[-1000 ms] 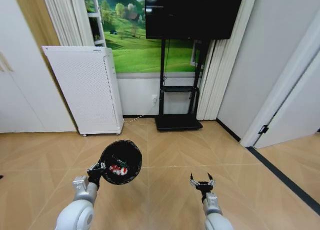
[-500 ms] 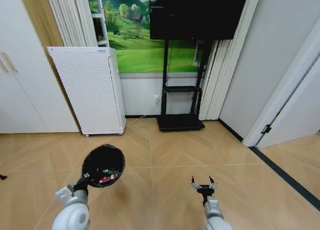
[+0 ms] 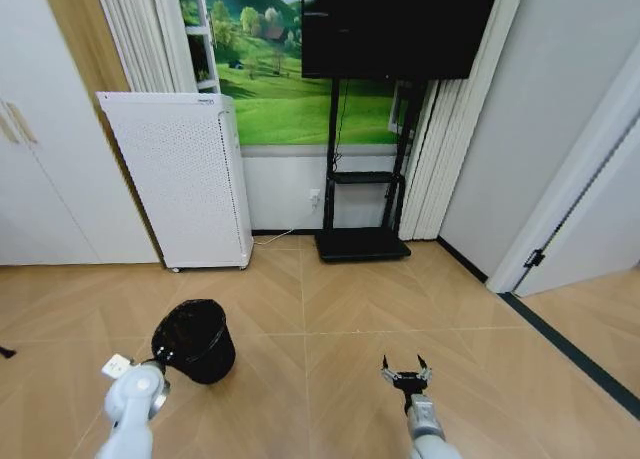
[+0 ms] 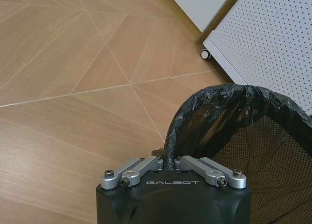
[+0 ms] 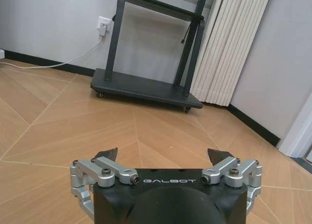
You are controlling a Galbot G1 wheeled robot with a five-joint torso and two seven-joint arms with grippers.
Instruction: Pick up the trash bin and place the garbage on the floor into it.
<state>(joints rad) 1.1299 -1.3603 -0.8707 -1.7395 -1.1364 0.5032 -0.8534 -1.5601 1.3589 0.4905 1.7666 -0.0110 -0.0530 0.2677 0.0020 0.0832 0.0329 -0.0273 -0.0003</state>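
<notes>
Ahead of the white appliance (image 3: 180, 179), the bin (image 3: 193, 339) now hangs close to upright, its bagged mouth facing up. A second ago it hung tipped toward the camera, high enough that red and white scraps showed inside; half a second ago it was lower and farther to the robot's left. Since the whole room has also shifted in the head view, part of that change is the camera's own motion. My reading is that the bin is being lowered to the floor with the collected garbage already in it, though its contents cannot be made out at this angle.

The left gripper (image 4: 169, 166) holds the bin by its near rim: its jaws are pinched onto the bag-covered lip, which rises straight from between them, with the bin's hollow lying just beyond. A rim grip like this lets the wrist turn the bin upright as it comes down.

The right gripper (image 5: 163, 156) waits low on the robot's right, jaws spread wide and empty, with bare floor between and beyond them.
</notes>
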